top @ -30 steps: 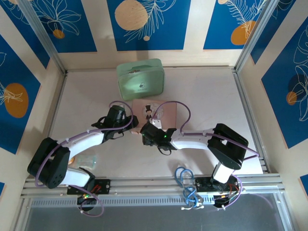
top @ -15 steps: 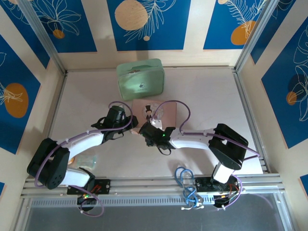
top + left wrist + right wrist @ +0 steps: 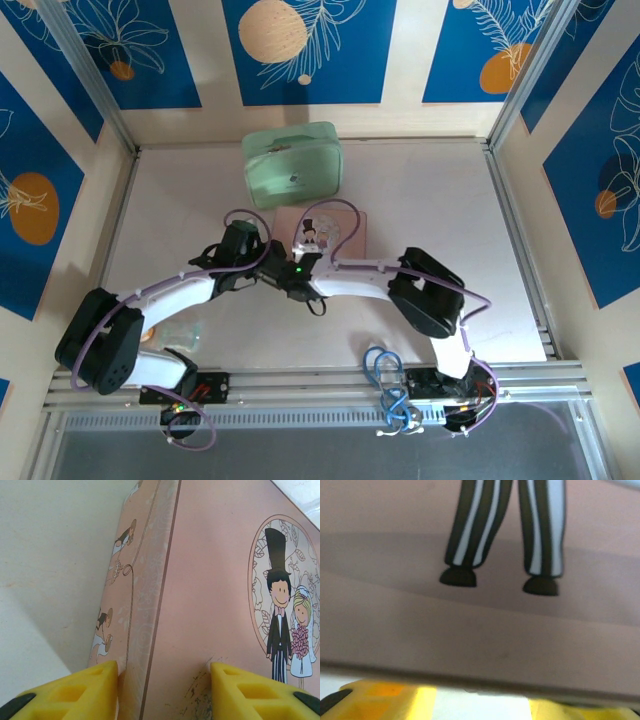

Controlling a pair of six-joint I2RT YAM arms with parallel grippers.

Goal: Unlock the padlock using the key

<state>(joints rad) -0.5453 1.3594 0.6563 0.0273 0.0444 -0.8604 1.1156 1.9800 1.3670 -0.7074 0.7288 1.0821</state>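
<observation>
well, left jaws spread astride the pink box (image 3: 210, 580) edge, right jaws spread before it.

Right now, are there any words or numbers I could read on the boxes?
Pink box: no words, just a drawn bride and groom.
Green case: a small dark mark, too small to read.
No other text is readable.

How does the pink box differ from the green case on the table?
The pink box bears a cartoon wedding couple; the green case is plain with a small mark. The green case stands behind the pink box, farther from the robot. Both are rectangular.
</observation>
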